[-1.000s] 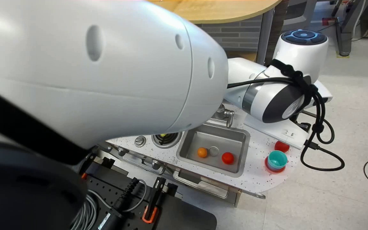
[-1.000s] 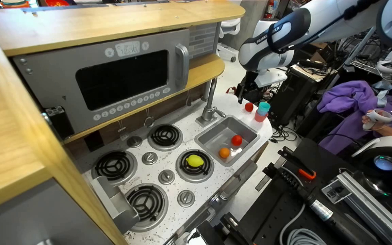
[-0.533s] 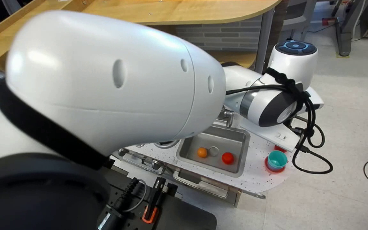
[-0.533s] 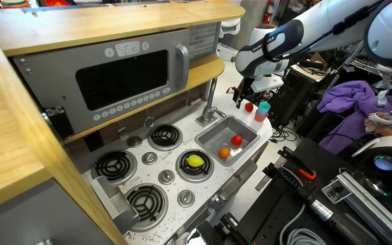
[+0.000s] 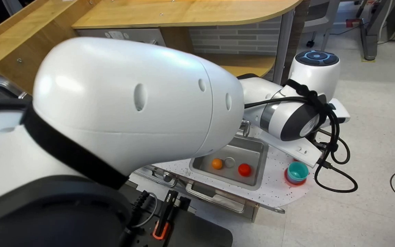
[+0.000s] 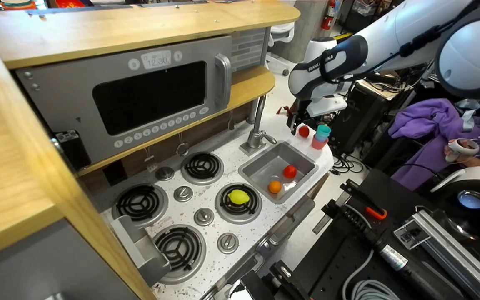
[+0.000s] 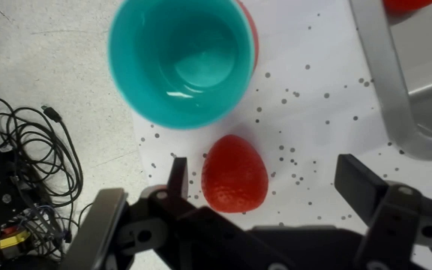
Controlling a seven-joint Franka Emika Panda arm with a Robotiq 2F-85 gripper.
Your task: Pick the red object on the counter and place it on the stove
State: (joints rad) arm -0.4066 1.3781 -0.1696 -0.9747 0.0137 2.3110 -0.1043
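The red object [image 7: 234,174] is a small rounded piece, narrower at one end, lying on the white speckled counter [image 7: 306,123]. My gripper [image 7: 263,174] is open above it. In the wrist view the red object shows between the fingers, nearer the left one, with a wide gap to the right finger [image 7: 358,183]. In an exterior view the gripper [image 6: 293,126] hangs just beside the red object [image 6: 303,131] at the counter's rounded end. My wrist hides most of the red object in the other picture. The stove [image 6: 248,233] with its black burners is farther along the worktop.
A teal cup [image 6: 323,131] stacked in a red cup [image 6: 319,143] stands close to the red object. The grey sink [image 6: 261,166] holds a red ball [image 6: 290,171] and an orange piece [image 6: 275,187]. A faucet [image 6: 256,139] rises behind it. A yellow lemon [image 6: 238,197] lies on a burner.
My gripper has come down toward the counter beside the red object. The arm's upper links have lowered, and my wrist now covers more of the red object in an exterior view.
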